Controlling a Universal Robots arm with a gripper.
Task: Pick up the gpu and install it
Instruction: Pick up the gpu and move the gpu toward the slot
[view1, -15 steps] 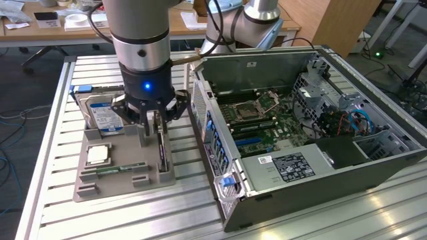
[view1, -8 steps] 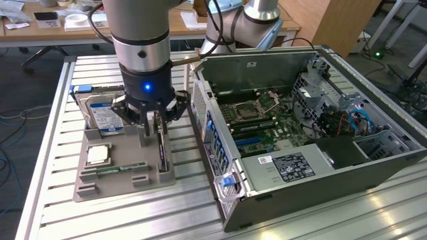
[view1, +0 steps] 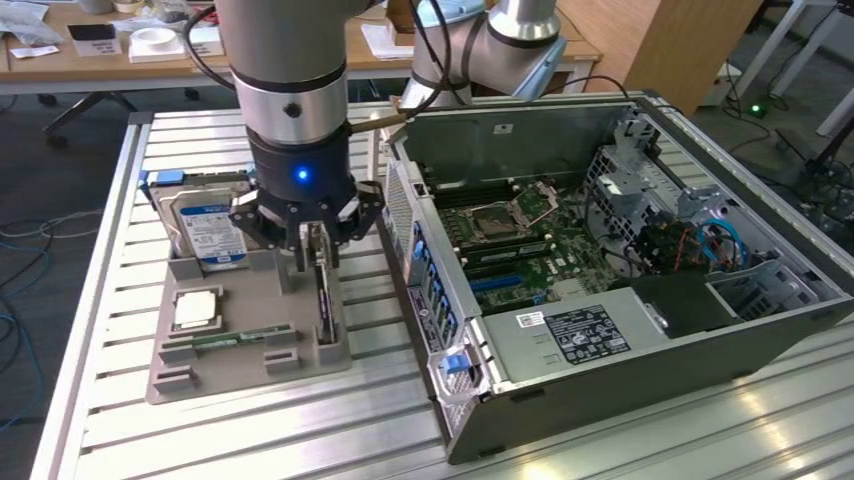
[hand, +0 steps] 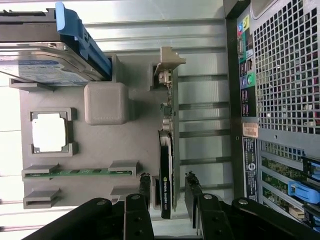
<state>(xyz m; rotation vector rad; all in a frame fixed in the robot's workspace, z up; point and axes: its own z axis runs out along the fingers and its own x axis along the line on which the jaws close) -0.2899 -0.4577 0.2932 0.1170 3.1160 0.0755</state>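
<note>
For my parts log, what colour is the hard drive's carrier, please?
The carrier is blue, best in the wrist view.

Wooden desk, upper left, cluttered; wooden cabinet, upper right; grey floor, left edge, loose cables; slotted aluminium tabletop, foreground.

The arm comes down almost vertically, its grey wrist ending in a dark collar with a lit blue light. Below it the claw points straight down over the bench, toward the edge at the exterior view's left and roughly midway between the far and near edges. Its dark linkages splay outward. The two fingers hang parallel and well apart, jaws spread and clamping nothing.
</note>
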